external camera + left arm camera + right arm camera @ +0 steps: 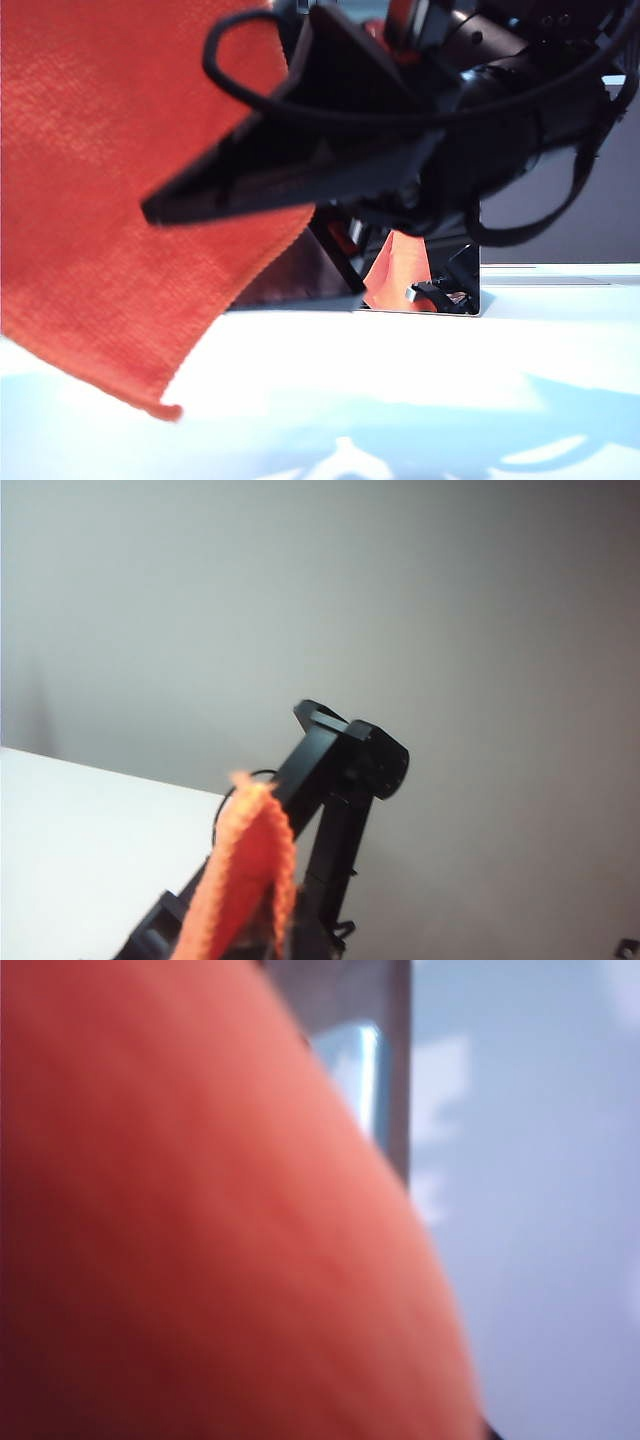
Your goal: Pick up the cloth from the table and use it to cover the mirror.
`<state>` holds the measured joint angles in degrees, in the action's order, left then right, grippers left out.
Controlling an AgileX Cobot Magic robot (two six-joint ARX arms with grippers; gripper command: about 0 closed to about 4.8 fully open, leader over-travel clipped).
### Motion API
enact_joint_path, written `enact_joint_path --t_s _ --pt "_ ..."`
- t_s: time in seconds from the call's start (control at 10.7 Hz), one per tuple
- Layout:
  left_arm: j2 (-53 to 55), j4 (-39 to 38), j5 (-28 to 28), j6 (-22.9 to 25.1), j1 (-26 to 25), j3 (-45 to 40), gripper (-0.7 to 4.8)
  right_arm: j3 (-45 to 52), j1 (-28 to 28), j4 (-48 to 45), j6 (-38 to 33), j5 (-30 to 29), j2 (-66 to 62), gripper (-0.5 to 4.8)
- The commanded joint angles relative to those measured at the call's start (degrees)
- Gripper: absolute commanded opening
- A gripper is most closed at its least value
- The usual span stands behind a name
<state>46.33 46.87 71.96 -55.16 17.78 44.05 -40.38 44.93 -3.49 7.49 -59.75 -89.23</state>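
Note:
The orange cloth (110, 200) hangs in the air, filling the left of the exterior view, its lowest corner just above the tabletop. My left gripper (245, 935) is shut on a bunched edge of the cloth (245, 870). My right gripper (250, 150) looms close to the exterior camera in front of the cloth, jaws apart, one long finger (200, 200) pointing left. In the right wrist view the cloth (200, 1240) hides its fingers. The mirror (440, 270) stands upright behind, reflecting orange, mostly hidden by arm and cloth.
A grey partition panel (560, 220) stands at the back right. Black cables (240, 85) loop round the right arm. A black arm part (345, 765) rises beside the held cloth in the left wrist view. White tabletop (540, 1210) shows past the cloth.

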Motion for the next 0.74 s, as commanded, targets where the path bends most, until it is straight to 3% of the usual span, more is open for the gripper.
enact_joint_path --t_s 0.09,0.47,0.74 --pt "-0.09 -0.35 1.55 -1.25 0.04 0.33 -0.05 -0.28 0.07 -3.98 -1.95 -2.16 0.26 3.65" --pt "-0.07 -7.8 1.55 -0.02 0.04 0.31 -0.05 -0.48 0.07 -7.52 -3.93 -5.09 0.37 3.64" --pt "-0.07 -18.71 1.11 4.83 0.04 0.31 -0.05 -1.16 0.02 -12.59 -7.91 -6.21 0.83 3.56"
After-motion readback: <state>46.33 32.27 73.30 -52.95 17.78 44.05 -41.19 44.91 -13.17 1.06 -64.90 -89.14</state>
